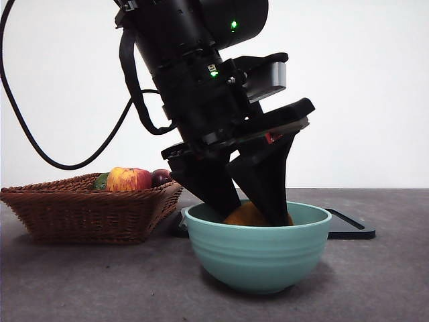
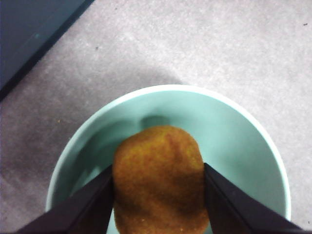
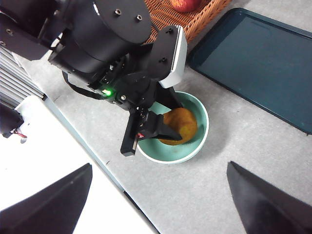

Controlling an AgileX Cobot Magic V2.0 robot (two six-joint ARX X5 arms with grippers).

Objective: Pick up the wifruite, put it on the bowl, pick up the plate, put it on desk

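Step in hand: placing the fruit. The left gripper (image 2: 158,195) reaches into the bowl (image 1: 258,251), fingers clamped on the orange-brown fruit (image 2: 158,178). Next move: part the fingers, then lift clear. The right gripper (image 3: 158,200) waits above, fingers apart.

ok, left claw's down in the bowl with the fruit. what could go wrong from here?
1. The left claw is shut on the orange fruit inside the bowl. The fruit may sit above the bottom, so opening now could let it drop and roll.
2. Both jaws reach below the bowl's rim. A tilted or sideways withdrawal could catch the wall and drag or tip the bowl.
3. The basket stands close beside the bowl, and a wide swing out could clip it.
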